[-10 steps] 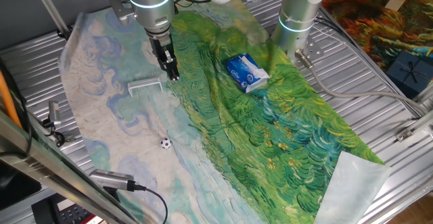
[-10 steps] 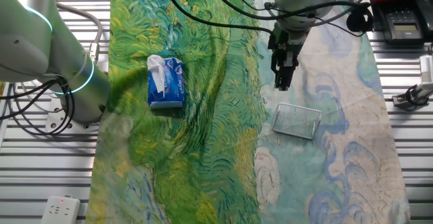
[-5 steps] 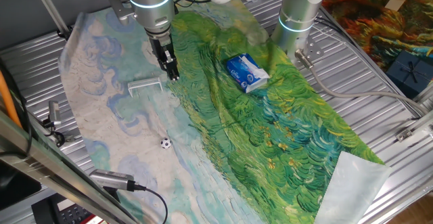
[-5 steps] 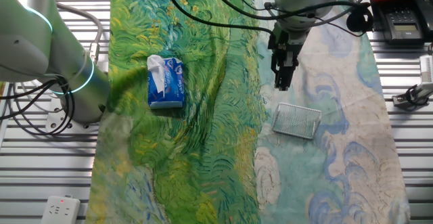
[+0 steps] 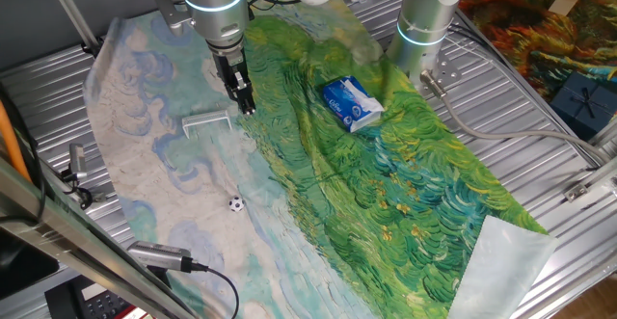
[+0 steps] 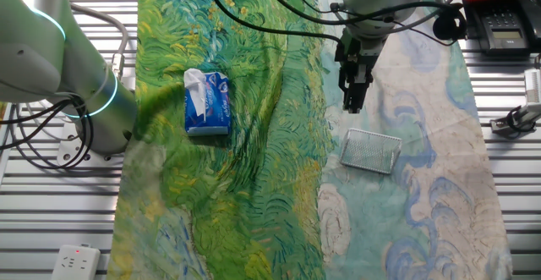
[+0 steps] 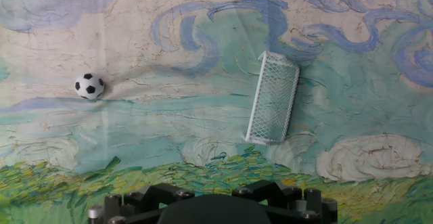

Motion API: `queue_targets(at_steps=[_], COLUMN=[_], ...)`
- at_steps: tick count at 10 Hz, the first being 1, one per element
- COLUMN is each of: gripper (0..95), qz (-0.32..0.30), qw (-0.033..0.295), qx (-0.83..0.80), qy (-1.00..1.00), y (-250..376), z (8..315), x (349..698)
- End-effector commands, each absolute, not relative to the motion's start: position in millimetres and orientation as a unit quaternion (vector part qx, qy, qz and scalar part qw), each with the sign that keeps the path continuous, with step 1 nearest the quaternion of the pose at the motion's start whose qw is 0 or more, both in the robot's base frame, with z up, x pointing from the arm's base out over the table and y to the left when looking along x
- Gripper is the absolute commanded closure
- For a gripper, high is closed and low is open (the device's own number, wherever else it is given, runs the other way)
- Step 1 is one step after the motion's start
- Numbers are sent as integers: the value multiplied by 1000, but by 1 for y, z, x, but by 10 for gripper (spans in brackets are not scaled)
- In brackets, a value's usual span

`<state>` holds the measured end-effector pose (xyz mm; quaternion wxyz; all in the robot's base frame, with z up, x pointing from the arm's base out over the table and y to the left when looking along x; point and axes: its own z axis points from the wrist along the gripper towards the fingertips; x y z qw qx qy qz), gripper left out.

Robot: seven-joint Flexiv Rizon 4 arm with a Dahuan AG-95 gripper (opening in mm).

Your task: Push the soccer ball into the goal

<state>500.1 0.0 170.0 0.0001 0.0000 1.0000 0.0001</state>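
The soccer ball [image 5: 236, 203] is a tiny white ball with black patches on the pale part of the painted cloth, near the front left. It shows in the hand view [image 7: 89, 86] at the left. The goal [image 5: 207, 121] is a low whitish mesh frame lying further back; it also shows in the other fixed view [image 6: 370, 150] and in the hand view [image 7: 272, 99]. My gripper [image 5: 247, 105] hangs just right of the goal, above the cloth, its fingers together and holding nothing. It shows in the other fixed view [image 6: 352, 102] too. The ball is out of the other fixed view.
A blue-and-white packet [image 5: 351, 103] lies on the green part of the cloth, right of the gripper. A second arm's base [image 5: 424, 30] stands at the back right. Ribbed metal table [image 5: 540, 155] surrounds the cloth. A cable and plug [image 5: 159, 254] lie at the front left.
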Motion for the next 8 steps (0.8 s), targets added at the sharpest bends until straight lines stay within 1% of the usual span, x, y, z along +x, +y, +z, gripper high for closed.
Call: queue_targets(at_steps=[1, 2, 8], gripper=[950, 950, 950], qz=[77, 63, 61], qw=[12, 8, 7], qx=[-68, -53, -54], qy=[995, 997, 997], y=[0, 0, 0], z=[170, 170, 171], x=[500, 500, 500])
